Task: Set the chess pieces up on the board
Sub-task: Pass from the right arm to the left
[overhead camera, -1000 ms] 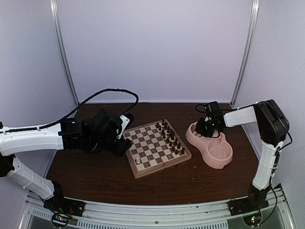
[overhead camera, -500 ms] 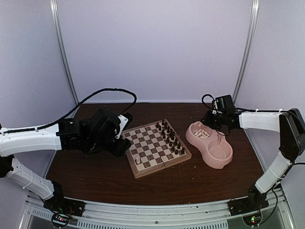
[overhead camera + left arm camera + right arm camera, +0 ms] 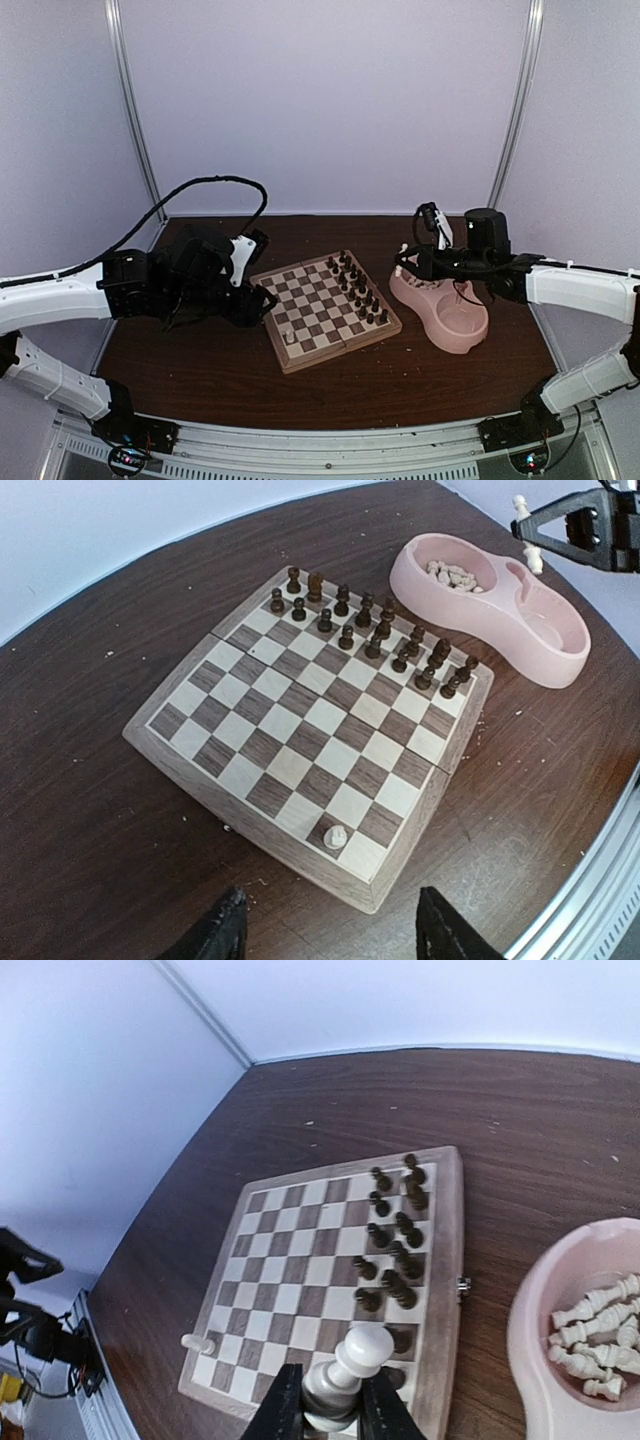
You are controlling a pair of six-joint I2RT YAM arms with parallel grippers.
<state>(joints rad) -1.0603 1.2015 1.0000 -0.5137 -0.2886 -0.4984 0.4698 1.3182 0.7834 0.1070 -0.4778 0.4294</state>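
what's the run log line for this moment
right gripper: shut on cream-white chess piece, by pink double bowl | left gripper: open, empty, beside checked wooden chessboard | on board: lone cream piece, dark pieces

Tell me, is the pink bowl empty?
Not empty. One half of the bowl holds a heap of white pieces; the other half looks bare.

This is a robotics lab test cell. Plain pale wall panels [image 3: 320, 100] enclose three sides, joined by bare metal posts [image 3: 133, 110]. A dark wooden table [image 3: 330, 385] ends in an aluminium rail [image 3: 330, 442]. Bolted there are the white left arm [image 3: 50, 300] and right arm [image 3: 580, 285], with loose black cable [image 3: 190, 192] and a small lit circuit board [image 3: 125, 460].
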